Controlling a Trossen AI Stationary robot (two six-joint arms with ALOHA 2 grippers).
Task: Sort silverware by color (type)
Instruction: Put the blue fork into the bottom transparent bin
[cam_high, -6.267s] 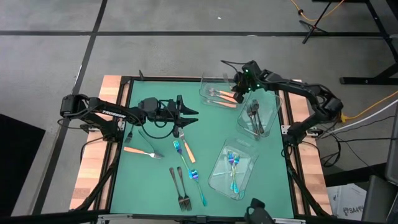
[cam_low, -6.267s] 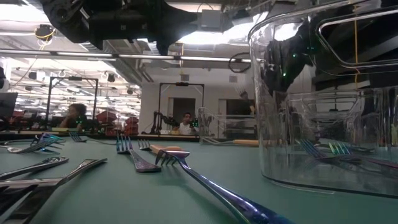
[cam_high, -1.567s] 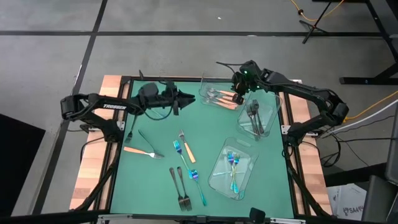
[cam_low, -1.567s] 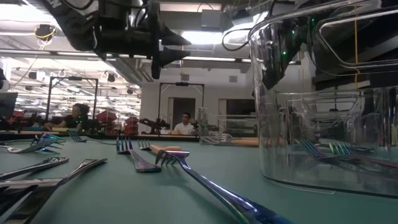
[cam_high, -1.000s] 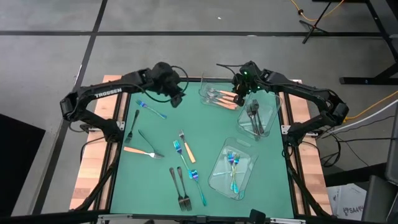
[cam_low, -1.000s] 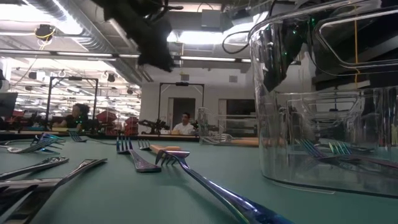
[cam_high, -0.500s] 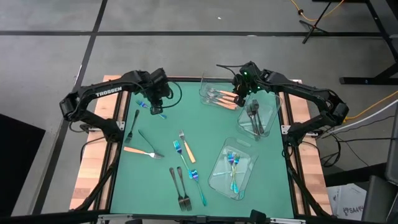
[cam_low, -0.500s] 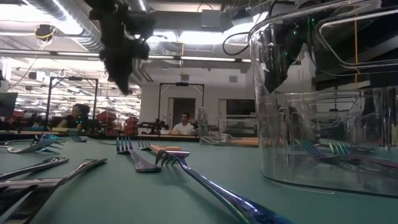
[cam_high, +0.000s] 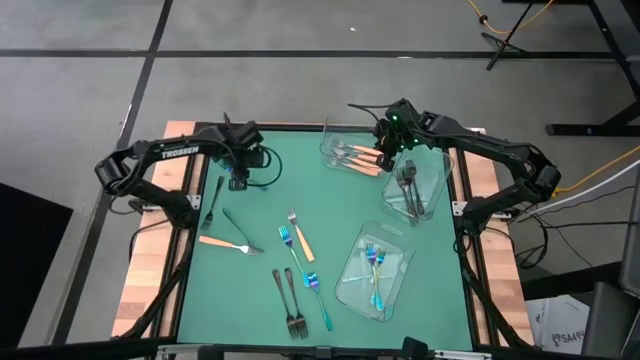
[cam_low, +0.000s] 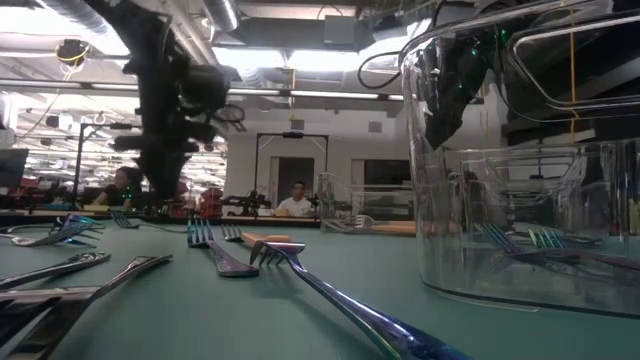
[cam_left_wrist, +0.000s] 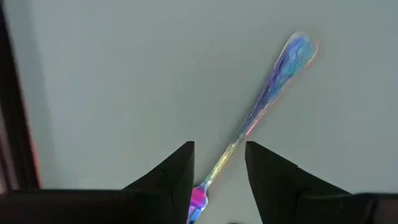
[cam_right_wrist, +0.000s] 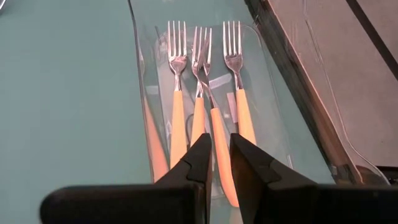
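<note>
Silverware lies in many spots on the green desk (cam_high: 330, 200). Some forks sit loose, and some are in clear trays. One shiny blue fork (cam_left_wrist: 267, 99) lies flat on the desk near the far left corner. The left gripper (cam_left_wrist: 219, 163) hangs right over it with its fingers spread apart, one on each side of the thin neck, not pinching yet. The fork is slim and smooth, so it could slide out or spin when the fingers squeeze. If the gripper goes too low, it could bump the desk. The right gripper (cam_right_wrist: 216, 155) is over the tray (cam_right_wrist: 273, 106) of orange forks (cam_right_wrist: 211, 124), its fingers close together and holding nothing. It could knock that tray if it dips.
</note>
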